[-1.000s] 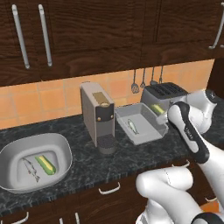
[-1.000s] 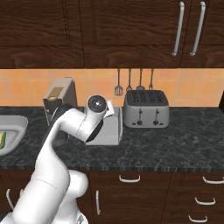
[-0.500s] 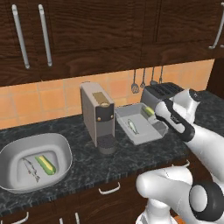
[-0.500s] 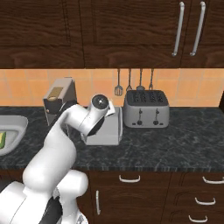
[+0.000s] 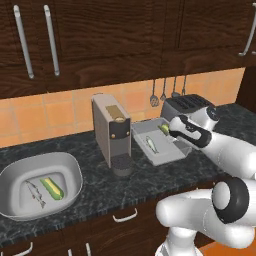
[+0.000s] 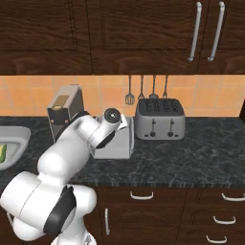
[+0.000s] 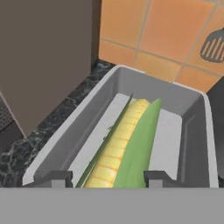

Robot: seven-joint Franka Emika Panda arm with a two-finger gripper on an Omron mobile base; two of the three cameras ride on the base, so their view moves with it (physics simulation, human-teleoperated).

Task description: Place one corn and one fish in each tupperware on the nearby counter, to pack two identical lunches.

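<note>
The smaller rectangular tupperware (image 5: 143,131) stands on the black counter (image 5: 95,185) beside the coffee machine, with a slim grey fish (image 5: 151,144) on its floor. My gripper (image 5: 170,133) hangs over its right end, shut on a corn (image 5: 164,129). In the hand view the corn (image 7: 116,148) runs forward from between the fingertips of the gripper (image 7: 107,178), over the tupperware's floor and toward its far wall (image 7: 148,87). At far left, the wide oval tupperware (image 5: 70,166) holds another corn (image 5: 52,188) and a fish (image 5: 36,194).
A boxy grey coffee machine (image 5: 111,132) rises just left of the rectangular container. The silver toaster (image 5: 187,104) stands right behind it, with utensils (image 5: 163,92) hanging on the tiled wall. Dark upper cabinets (image 5: 115,35) run overhead.
The arm has swung left from in front of the toaster, carrying the corn with it over the right end of the rectangular container. Everything else has stayed put.
</note>
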